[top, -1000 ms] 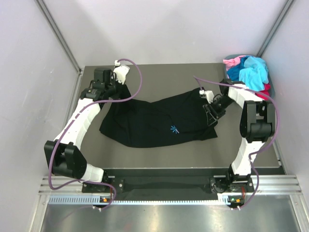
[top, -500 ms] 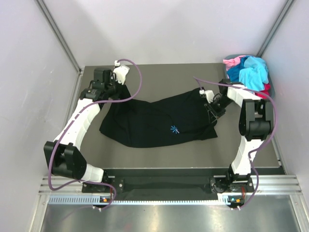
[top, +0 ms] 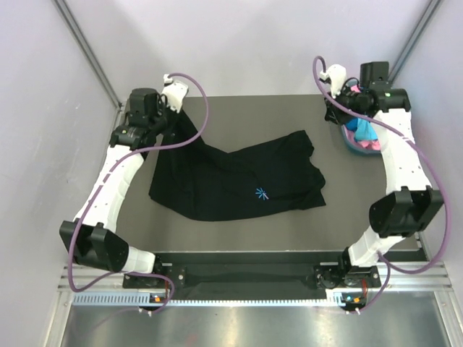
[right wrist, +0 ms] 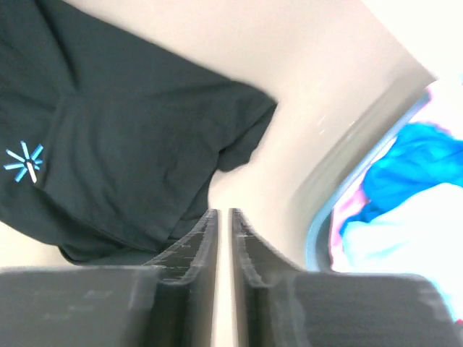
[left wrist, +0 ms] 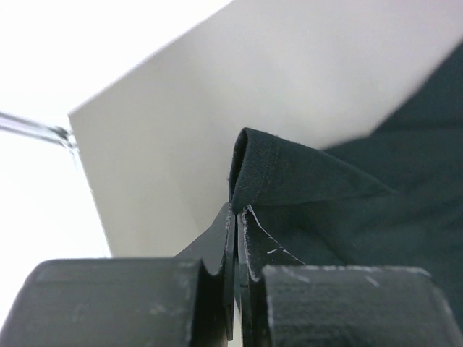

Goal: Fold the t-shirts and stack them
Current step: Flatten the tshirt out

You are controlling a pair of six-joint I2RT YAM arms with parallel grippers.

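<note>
While its upper-left corner is pinched in the left gripper [left wrist: 236, 217], whose jaws are pressed together on a doubled hem, the black t-shirt [top: 231, 184] lies across the middle of the table [top: 246, 116]. In the overhead view its long axis runs from upper left down to right of centre. It is dark and rumpled, lifted into a narrow strip toward the held corner. A small light-blue starburst logo [top: 260, 193] faces up near its lower middle.

The right gripper [right wrist: 223, 213] hangs at the upper right of the overhead view, its jaws drawn to a thin slit with nothing between them. It is well apart from the shirt. Just below it the grey-blue basket [top: 347, 142] holds blue and pink t-shirts [top: 364, 132]. Bare tabletop shows above the shirt, along its lower edge and at its right end.
</note>
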